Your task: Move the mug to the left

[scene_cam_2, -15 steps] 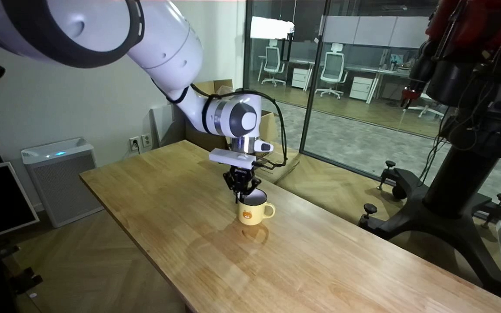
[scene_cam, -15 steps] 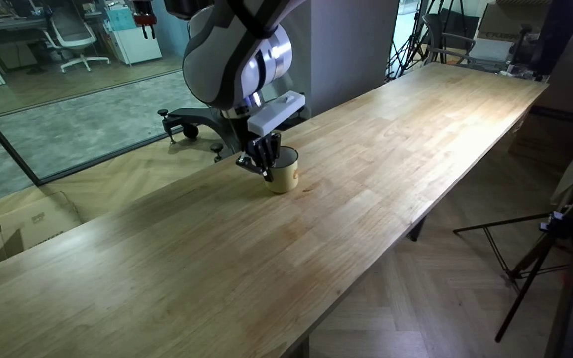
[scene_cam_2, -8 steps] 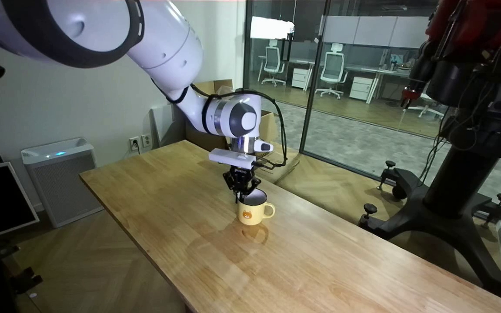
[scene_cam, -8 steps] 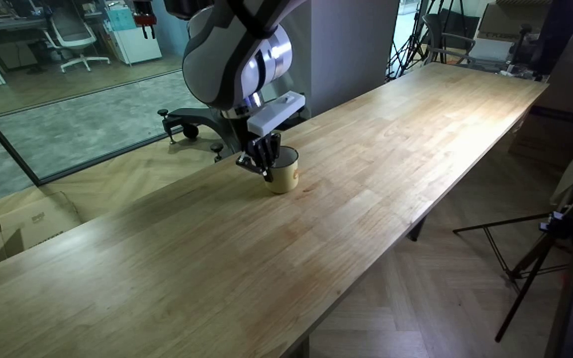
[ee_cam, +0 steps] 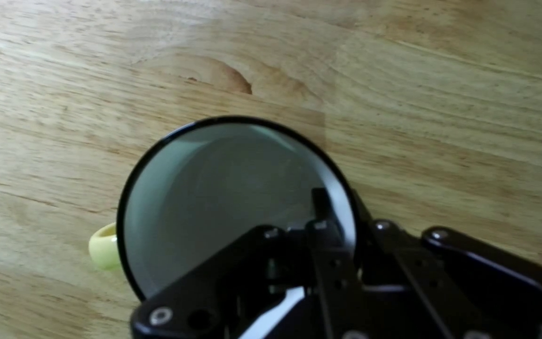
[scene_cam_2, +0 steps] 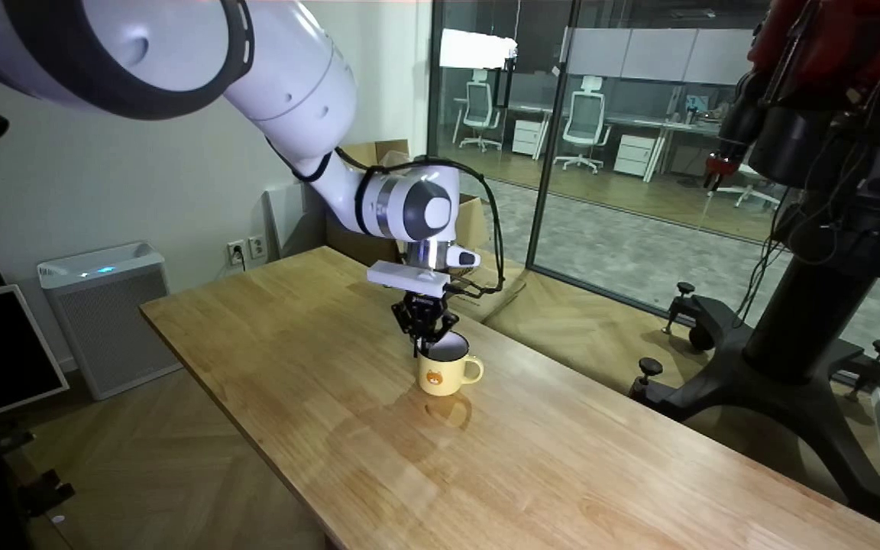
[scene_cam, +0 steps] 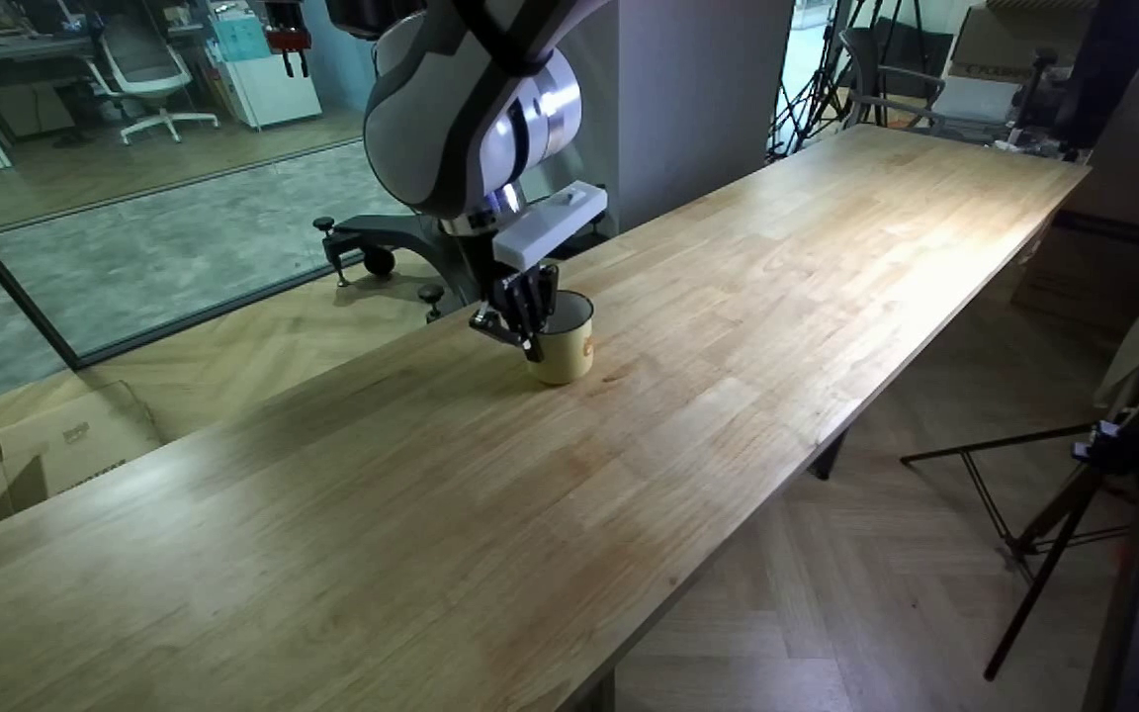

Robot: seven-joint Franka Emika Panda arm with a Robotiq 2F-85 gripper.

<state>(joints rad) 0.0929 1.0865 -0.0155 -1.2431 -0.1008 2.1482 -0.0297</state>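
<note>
The mug (scene_cam_2: pixel 444 380) stands upright on the table (scene_cam_2: pixel 562 473), closer to one long edge — plenty of room lengthwise, both ways. In the wrist view its handle (ee_cam: pixel 104 249) points left, away from the side the gripper (ee_cam: pixel 339 202) pinches.

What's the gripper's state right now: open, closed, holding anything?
Gripper: closed, holding the mug by one side.
</note>
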